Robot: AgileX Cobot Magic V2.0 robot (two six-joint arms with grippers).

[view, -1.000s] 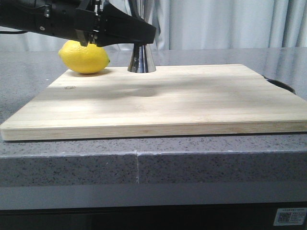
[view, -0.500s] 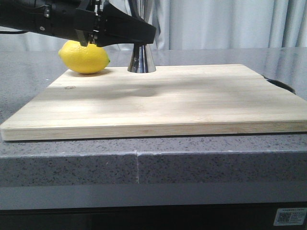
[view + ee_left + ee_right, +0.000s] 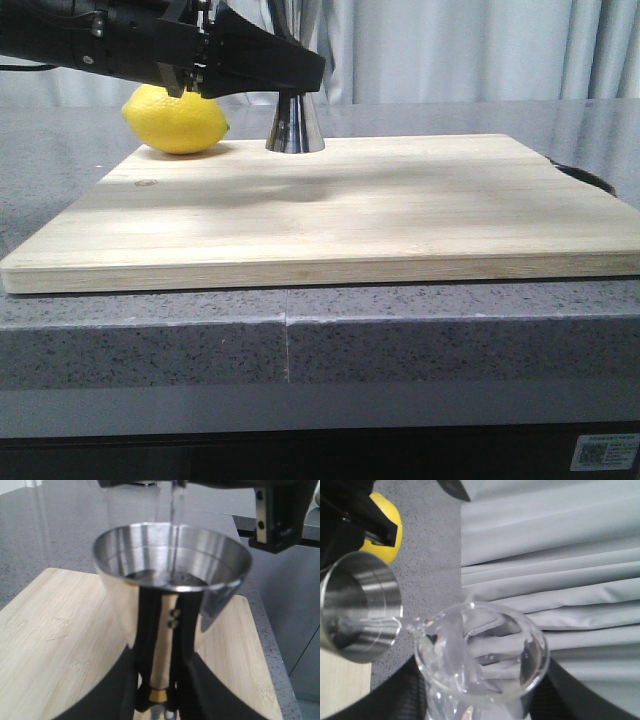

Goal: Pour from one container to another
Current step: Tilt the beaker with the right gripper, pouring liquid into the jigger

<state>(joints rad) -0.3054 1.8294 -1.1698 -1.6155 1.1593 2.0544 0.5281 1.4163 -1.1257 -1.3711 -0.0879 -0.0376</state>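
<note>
Broadly, the grey worktop [image 3: 420, 115] carried a pale wooden board [image 3: 330, 205], and everything that mattered was held above the board. A lemon [image 3: 175, 122] lay by the far left corner, apart from the work.

My left fingers [image 3: 290, 70] reached in from the left at the jigger's [image 3: 294, 125] waist; from the wrist I saw them set close on either side of the narrow gold-banded neck, apparently closed on it to steady it, its base held above the board. In the wrist view the jigger's upper cup [image 3: 172, 557] was upright with a shallow pool already at its bottom.

My right fingers [image 3: 480, 710] showed only as dark shapes either side of the beaker [image 3: 482, 655], clamped on its wall. The beaker was tilted above and just beside the jigger, lip turned towards the cup, and a thin clear stream [image 3: 407, 625] ran from the lip over the steel rim.

I judged the pour to be under way and not yet done. To do it well I needed to hold the tilt steady so the stream stayed thin and landed inside the rim, keep the lip close over the cup, keep the jigger from rocking, and level the beaker before the cup brimmed.
</note>
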